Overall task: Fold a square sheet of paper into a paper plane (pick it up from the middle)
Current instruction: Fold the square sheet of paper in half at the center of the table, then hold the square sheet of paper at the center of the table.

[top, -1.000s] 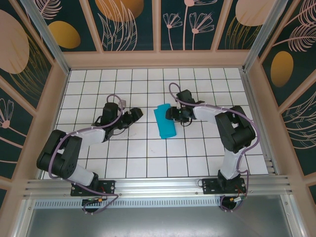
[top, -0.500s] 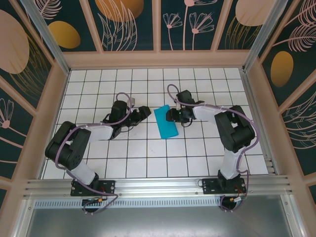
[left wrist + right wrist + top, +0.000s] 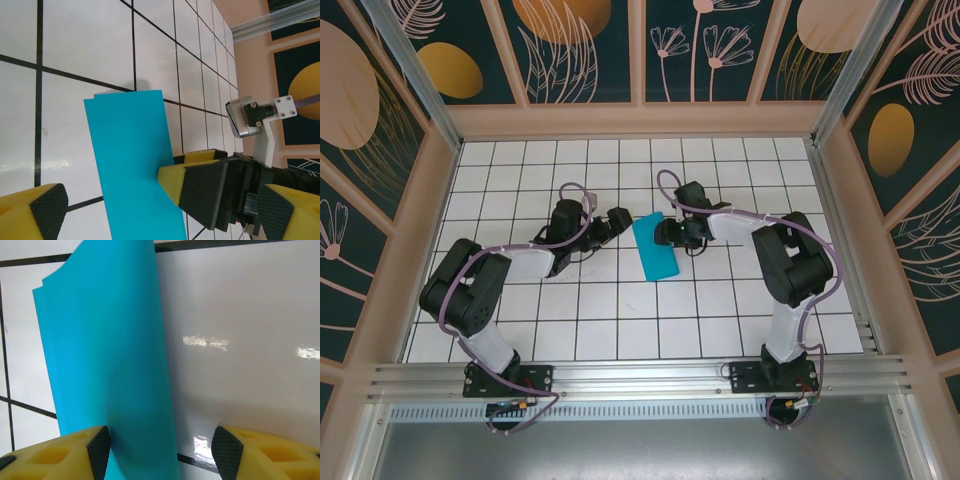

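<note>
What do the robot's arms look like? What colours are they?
The left arm and the right arm both have chunky black joints with smooth white tubes between them. A thin purple cable loops along each one. The jaws are bright yellow with bumpy black pads.

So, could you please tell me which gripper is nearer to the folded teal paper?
Right. The right gripper sits at the far right edge of the folded teal paper, one finger on it; the left gripper hovers open just off its left side, not touching.
</note>
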Motion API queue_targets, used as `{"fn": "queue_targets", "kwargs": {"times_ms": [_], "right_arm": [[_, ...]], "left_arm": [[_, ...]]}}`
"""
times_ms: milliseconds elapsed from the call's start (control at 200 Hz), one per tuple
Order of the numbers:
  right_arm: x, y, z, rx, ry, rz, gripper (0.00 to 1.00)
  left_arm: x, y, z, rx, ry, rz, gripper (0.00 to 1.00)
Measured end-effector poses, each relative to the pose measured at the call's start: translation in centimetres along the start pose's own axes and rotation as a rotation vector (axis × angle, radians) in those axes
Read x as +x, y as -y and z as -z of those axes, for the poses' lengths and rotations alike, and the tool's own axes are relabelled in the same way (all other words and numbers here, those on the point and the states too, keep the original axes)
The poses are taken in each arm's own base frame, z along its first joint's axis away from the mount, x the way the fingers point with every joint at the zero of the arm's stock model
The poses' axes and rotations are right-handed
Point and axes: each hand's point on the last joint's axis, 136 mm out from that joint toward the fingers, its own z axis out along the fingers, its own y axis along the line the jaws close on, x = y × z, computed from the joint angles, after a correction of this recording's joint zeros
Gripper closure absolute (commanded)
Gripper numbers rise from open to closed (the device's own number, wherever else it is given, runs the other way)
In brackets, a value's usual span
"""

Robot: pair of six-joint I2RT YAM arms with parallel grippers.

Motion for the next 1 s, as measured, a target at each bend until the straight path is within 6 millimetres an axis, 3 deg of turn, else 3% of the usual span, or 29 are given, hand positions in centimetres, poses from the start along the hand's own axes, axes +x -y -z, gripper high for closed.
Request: {"fn": "queue_targets", "kwargs": {"times_ms": [370,706,1001], "right_arm": [[0.2,0.1,-0.3,0.025,-0.005,0.030,0.36],[0.4,0.3,-0.7,0.038,-0.027,0.050,0.37],[0.5,0.2,-0.8,0.051,-0.031,0.067,0.35]], "left_arm": [[0.5,-0.7,-1.8,0.003,-0.057,0.030,0.27],[0.7,0.6,-3.2,0.022,-0.082,0.018,0.35],[1.1,-0.6,-3.6,-0.025,-0.100,0.039,0.38]]}}
